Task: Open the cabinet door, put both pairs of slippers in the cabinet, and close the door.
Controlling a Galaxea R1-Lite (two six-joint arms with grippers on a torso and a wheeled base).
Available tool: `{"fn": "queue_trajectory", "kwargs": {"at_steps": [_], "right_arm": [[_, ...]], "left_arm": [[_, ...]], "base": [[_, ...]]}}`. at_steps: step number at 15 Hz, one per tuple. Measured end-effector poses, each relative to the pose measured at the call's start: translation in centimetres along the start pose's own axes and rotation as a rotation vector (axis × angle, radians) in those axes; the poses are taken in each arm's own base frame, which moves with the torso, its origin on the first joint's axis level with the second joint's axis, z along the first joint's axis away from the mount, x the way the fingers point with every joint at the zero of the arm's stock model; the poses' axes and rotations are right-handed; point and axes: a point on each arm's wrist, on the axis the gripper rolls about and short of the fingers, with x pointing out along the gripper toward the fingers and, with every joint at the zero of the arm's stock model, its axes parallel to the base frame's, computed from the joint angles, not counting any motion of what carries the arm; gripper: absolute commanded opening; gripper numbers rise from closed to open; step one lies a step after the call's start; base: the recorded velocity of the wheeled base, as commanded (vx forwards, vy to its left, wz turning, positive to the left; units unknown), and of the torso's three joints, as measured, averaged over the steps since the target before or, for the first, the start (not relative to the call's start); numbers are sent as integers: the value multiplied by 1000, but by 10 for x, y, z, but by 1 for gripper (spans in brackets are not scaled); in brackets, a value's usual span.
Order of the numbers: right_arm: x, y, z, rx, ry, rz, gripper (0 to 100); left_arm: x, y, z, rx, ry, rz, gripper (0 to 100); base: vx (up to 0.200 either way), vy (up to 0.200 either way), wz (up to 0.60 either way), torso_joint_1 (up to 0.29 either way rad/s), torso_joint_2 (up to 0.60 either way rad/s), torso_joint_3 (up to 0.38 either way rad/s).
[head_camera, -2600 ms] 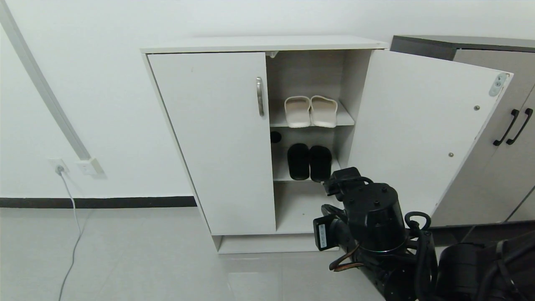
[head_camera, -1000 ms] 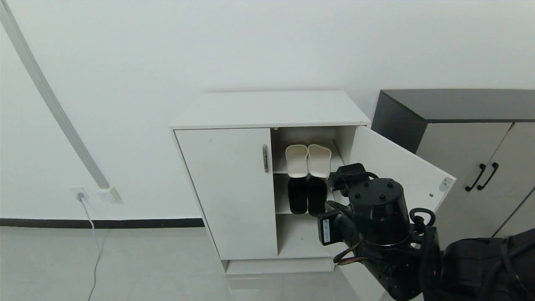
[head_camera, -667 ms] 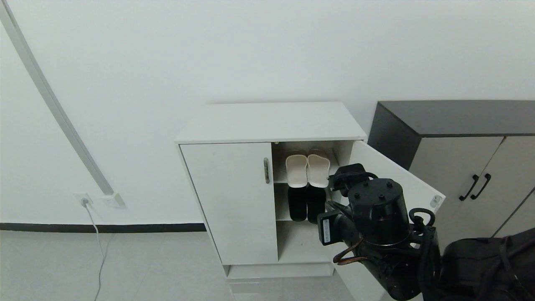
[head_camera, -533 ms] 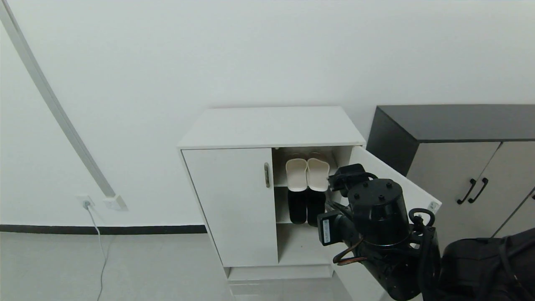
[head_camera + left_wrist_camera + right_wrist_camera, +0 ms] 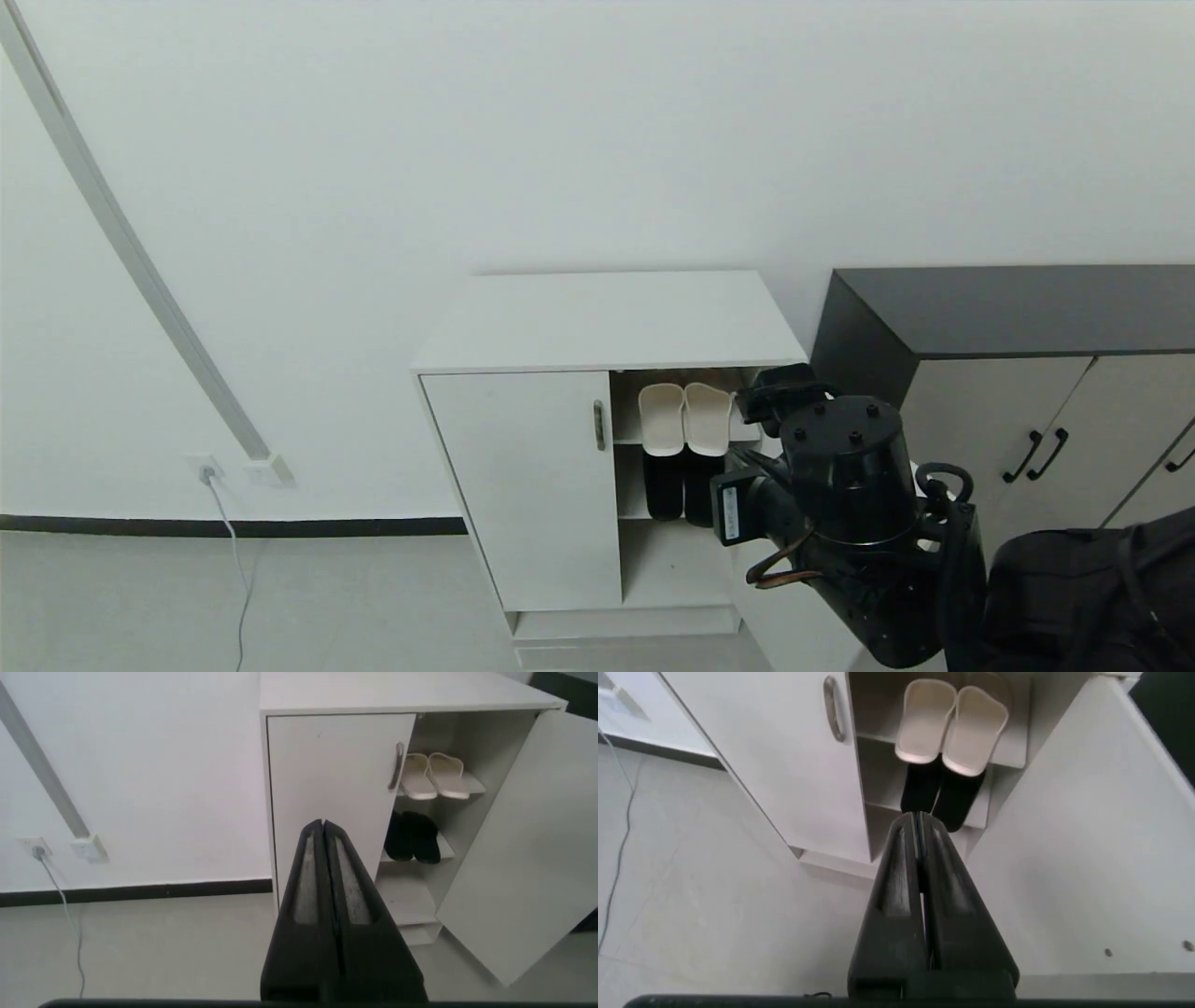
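The white cabinet (image 5: 607, 322) stands against the wall with its left door (image 5: 523, 485) shut and its right door (image 5: 523, 859) swung open. A white pair of slippers (image 5: 685, 420) lies on the upper shelf. A black pair of slippers (image 5: 681, 490) lies on the shelf below. My right arm (image 5: 840, 485) hangs in front of the open door. In its wrist view my right gripper (image 5: 918, 817) is shut and empty, in front of the shelves and apart from them. My left gripper (image 5: 323, 824) is shut and empty, farther back, facing the left door.
A grey cabinet with a black top (image 5: 1008, 373) stands right beside the open door (image 5: 1083, 849). A wall socket with a hanging cable (image 5: 207, 467) and a slanted conduit (image 5: 121, 233) are at the left. Bare tiled floor (image 5: 233, 597) lies before the cabinet.
The whole head view has pulled back and up, so the cabinet looks smaller and lower. Both pairs of slippers stay on their shelves. My right arm holds the same pose.
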Motion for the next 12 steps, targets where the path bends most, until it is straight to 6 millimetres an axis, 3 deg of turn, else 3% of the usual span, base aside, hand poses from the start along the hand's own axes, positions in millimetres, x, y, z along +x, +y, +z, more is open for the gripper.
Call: {"fn": "queue_trajectory", "kwargs": {"at_steps": [6,10,12], "right_arm": [[4,-9,1,8,1,-7,0],[5,-10,0,6,5,-10,0],[5,-10,0,5,6,-7,0]], "left_arm": [[0,0,0,3,0,-1,0],[0,0,0,3,1,-1,0],[0,0,0,2,1,-1,0]], "base": [[0,0,0,170,-369,-197],[0,0,0,18,-40,-24],[0,0,-600,7,10,-2]]}}
